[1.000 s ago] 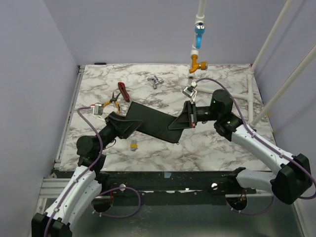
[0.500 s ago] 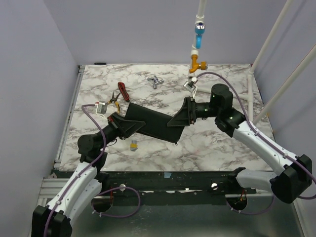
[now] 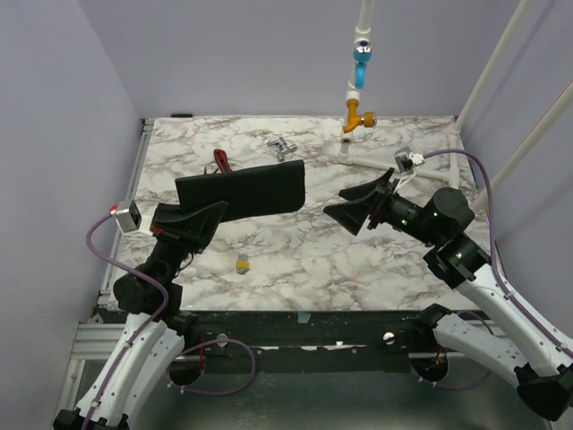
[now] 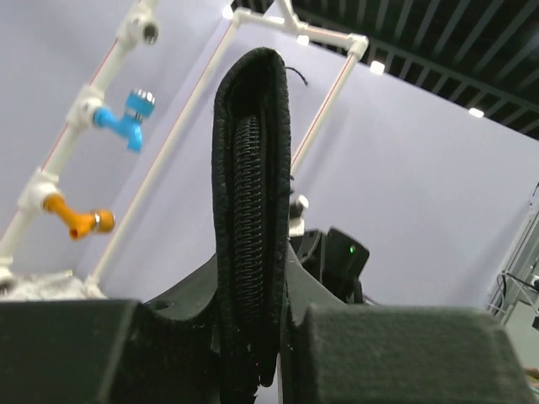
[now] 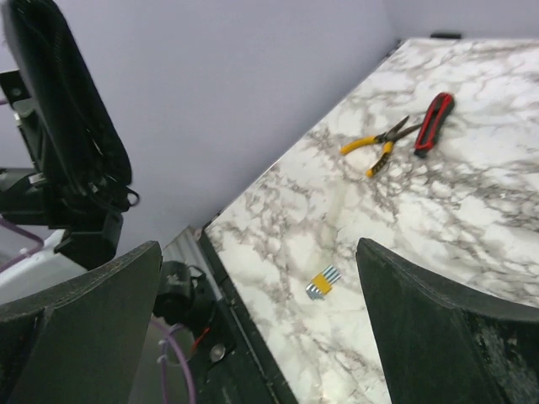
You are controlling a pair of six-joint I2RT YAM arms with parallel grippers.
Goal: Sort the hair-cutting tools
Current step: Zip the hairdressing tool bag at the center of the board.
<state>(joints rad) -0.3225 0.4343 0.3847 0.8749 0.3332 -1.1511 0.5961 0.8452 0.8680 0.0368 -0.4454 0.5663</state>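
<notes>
**Q:** What does the left gripper (image 3: 204, 215) hold?

**A:** Its fingers are pinched nearly together on the lower left edge of a flat black fabric pouch (image 3: 242, 190). The pouch is raised clear of the white-and-grey marble-patterned table (image 3: 376, 260). In the left wrist view the pouch's ribbed edge stands upright between the pads.

**Q:** And the right gripper (image 3: 351, 213)?

**A:** Its jaws are spread wide with nothing between them, and it hangs apart from the pouch's right end.

**Q:** Where are the hair-cutting tools?

**A:** A small silver-metal tap-like piece (image 3: 281, 148) lies on the far part of the table, beyond the pouch. It is too small to confirm its form. A red-handled tool (image 5: 431, 122) and yellow-handled pliers (image 5: 379, 143) lie just beside each other at far left. A small yellow-and-silver clip (image 3: 241, 264) lies alone nearer the arm bases.
</notes>
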